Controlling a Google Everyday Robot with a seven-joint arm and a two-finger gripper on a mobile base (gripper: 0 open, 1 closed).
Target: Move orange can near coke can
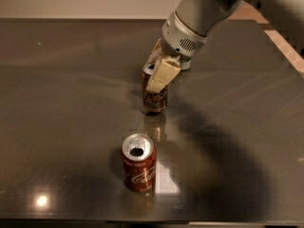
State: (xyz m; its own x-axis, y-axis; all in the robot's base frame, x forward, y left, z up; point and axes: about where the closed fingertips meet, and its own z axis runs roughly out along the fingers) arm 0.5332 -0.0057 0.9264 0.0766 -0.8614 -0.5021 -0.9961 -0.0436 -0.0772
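1. We are seeing a brownish-orange cylindrical metal can [155, 99] wearing a cream swirl logo.
2. We are seeing a red cylindrical metal can [138, 170] carrying white script.
3. We are noting the cream-and-grey gripper [156, 72] clamping the first can's top.

Orange can [155, 101] is upright, brownish-orange with a cream swirly logo. Its silver top is clamped from above by the gripper [156, 75], one cream finger down its front. Coke can [138, 167] stands upright nearer the camera, red with white script, mouth open. The two are near but apart.

Table [61, 103]: Coke [139, 172]; orange can [155, 103] in hand [159, 77]
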